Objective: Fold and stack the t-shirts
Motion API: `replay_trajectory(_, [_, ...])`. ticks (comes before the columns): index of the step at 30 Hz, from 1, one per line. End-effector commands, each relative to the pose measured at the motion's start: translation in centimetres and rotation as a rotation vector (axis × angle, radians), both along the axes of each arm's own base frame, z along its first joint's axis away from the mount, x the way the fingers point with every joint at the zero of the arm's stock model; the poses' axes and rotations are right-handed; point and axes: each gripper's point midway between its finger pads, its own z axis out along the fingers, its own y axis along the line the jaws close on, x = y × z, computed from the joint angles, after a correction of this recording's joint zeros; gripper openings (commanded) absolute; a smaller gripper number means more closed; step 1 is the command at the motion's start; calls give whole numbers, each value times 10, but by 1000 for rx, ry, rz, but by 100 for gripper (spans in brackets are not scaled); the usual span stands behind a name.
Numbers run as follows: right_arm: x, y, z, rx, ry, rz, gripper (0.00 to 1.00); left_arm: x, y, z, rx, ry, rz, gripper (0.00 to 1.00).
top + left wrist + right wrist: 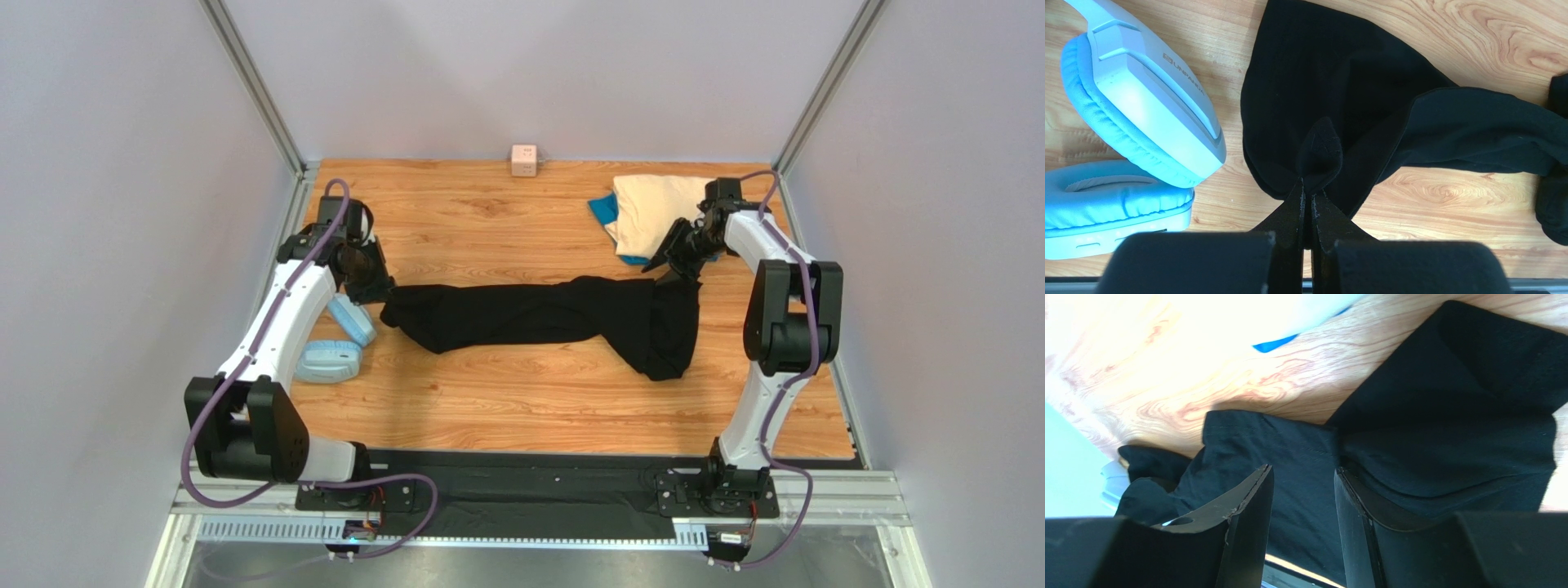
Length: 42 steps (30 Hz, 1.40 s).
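The black t-shirt lies bunched in a long strip across the middle of the table. My left gripper is shut on a pinch of its left end, as the left wrist view shows. My right gripper is open just above the shirt's right end, and black cloth shows behind the gap between its fingers. The cream-beige t-shirt lies folded at the back right on top of the bright blue t-shirt, close behind my right gripper. A blue edge shows in the right wrist view.
Light-blue headphones lie on the table beside my left arm, close to the left gripper. A small pink cube sits at the back edge. Grey walls enclose the wooden table on three sides.
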Motion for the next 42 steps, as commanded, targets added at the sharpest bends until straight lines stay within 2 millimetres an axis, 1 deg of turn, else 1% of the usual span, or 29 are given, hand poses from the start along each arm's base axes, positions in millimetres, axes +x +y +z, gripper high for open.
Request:
replay_trajectory(1, [-2, -2, -10, -31, 19, 15, 47, 11, -1, 11, -5, -48, -22, 0])
replay_trajectory(5, [-5, -1, -18, -26, 41, 20, 47, 9, -1, 8, -4, -44, -20, 0])
replay_trajectory(11, [-7, 6, -23, 5, 50, 35, 44, 5, -2, 2, -10, -31, -22, 0])
replay_trajectory(12, [-9, 8, -23, 15, 53, 38, 41, 5, -2, 2, -11, -31, -23, 0])
replay_trajectory(13, [-8, 10, -23, 22, 50, 38, 26, 5, -2, 0, -12, -26, -24, 0])
replay_trajectory(16, [-7, 16, -21, 37, 38, 51, 0, 4, -4, -1, -19, -24, -27, 0])
replay_trajectory(18, [-9, 19, -19, 36, 36, 60, 0, 4, -4, 0, -23, -25, -23, 0])
replay_trajectory(19, [-10, 19, -18, 35, 38, 61, 0, 5, -5, 5, -28, -38, -24, 0])
replay_trajectory(21, [-11, 21, -6, 35, 12, 68, 0, 7, -9, 13, -51, -58, -18, 0])
replay_trajectory(22, [-11, 21, 0, 34, -1, 66, 0, 10, -9, 22, -57, -86, -14, 0])
replay_trajectory(24, [-10, 22, 27, 33, -68, 68, 0, 14, -9, 33, -59, -116, 3, 0])
replay_trajectory(25, [-9, 22, 37, 33, -95, 65, 0, 16, -9, 43, -62, -144, 7, 0])
replay_trajectory(26, [-7, 21, 64, 29, -160, 62, 0, 18, -8, 50, -63, -162, 19, 0])
replay_trajectory(27, [-5, 22, 79, 29, -199, 60, 0, 19, -7, 55, -65, -177, 24, 0])
replay_trajectory(28, [-4, 21, 96, 28, -242, 57, 0, 21, -7, 67, -68, -205, 30, 0])
replay_trajectory(29, [-3, 21, 130, 24, -327, 44, 0, 21, -6, 73, -69, -217, 43, 0])
replay_trajectory(30, [-2, 18, 146, 8, -372, 30, 0, 23, -6, 88, -76, -249, 62, 0])
replay_trajectory(31, [-2, 16, 161, -2, -412, 15, 0, 19, -2, 93, -68, -240, 88, 0])
replay_trajectory(32, [-5, 13, 193, -7, -499, -15, 0, 19, -3, 101, -87, -249, 115, 0])
replay_trajectory(33, [-6, 12, 208, -7, -541, -27, 0, 19, -3, 118, -96, -287, 123, 0])
replay_trajectory(34, [-9, 11, 224, -5, -588, -41, 0, 20, -3, 126, -98, -310, 128, 0])
replay_trajectory(35, [-14, 10, 256, -4, -674, -52, 0, 20, -1, 135, -90, -330, 130, 0])
replay_trajectory(36, [-18, 8, 273, -1, -715, -67, 0, 18, 2, 149, -78, -351, 130, 0])
replay_trajectory(37, [-22, 6, 291, 0, -758, -79, 0, 17, 8, 155, -47, -363, 140, 0])
replay_trajectory(38, [-33, 3, 324, -5, -845, -91, 0, 15, 12, 161, -21, -371, 144, 0])
replay_trajectory(39, [-39, 1, 344, -12, -898, -101, 0, 11, 16, 169, -5, -384, 157, 0])
replay_trajectory(40, [-45, -2, 360, -21, -942, -116, 0, 9, 23, 173, 20, -393, 179, 0])
replay_trajectory(41, [-51, -5, 378, -31, -992, -139, 0, 7, 24, 176, 22, -403, 188, 0])
replay_trajectory(42, [-65, -6, 408, -27, -1069, -144, 0, 2, 25, 183, 20, -422, 194, 0])
